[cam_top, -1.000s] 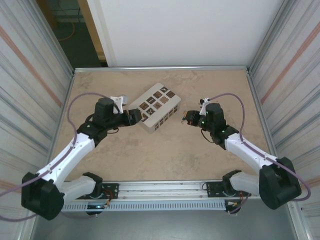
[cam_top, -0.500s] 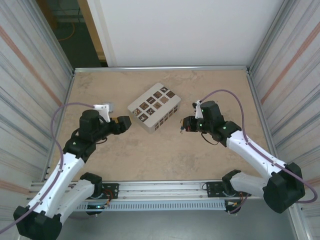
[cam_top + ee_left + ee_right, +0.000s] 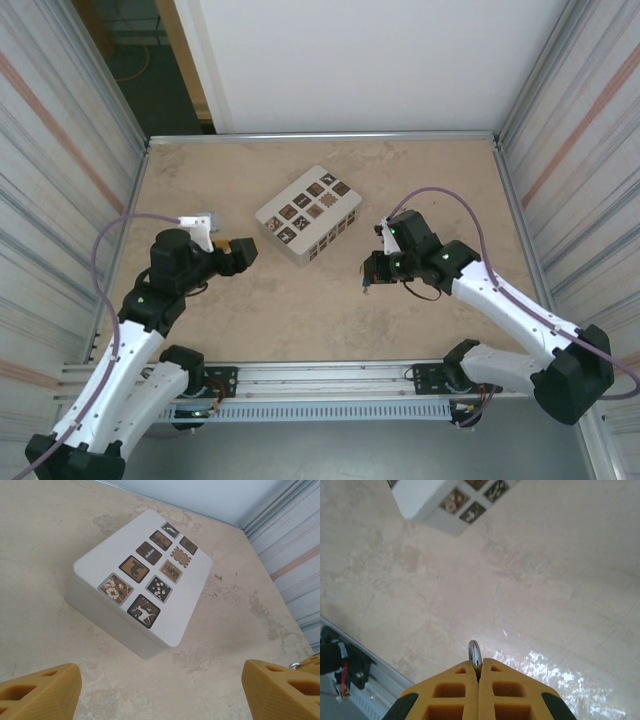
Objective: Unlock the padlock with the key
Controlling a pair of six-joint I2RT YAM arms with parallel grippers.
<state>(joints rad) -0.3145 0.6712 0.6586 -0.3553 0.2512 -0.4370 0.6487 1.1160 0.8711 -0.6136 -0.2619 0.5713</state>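
A fingertip of the right gripper seems to be the little brass-colored bit at the right edge of the left wrist view, at about 4 o'clock. A tiny metal loop sits on its left side. It is well away from the left gripper [image 3: 240,252]. The edge of the view cuts most of it off.

The left gripper has its two fingers wide apart, and the table [image 3: 330,320] shows between them. Seen from above, it sits at about 8 o'clock from the white box [image 3: 308,213]. It is near the box but not touching it, and it points at the box.

The key [image 3: 475,654] is in the right gripper [image 3: 479,666]. Its two yellow fingers are pressed together on the key. A thin, shiny, round end sticks out past the tips. The gripper points down at the tan table. Seen from above, it is at about 4 o'clock from the white box, apart from it.

The white box lies flat, at about 12 o'clock from the middle of the table, and it is turned at a slant. Small dark square pictures sit in rows on its top. A purple cable [image 3: 450,195] loops over the right arm.
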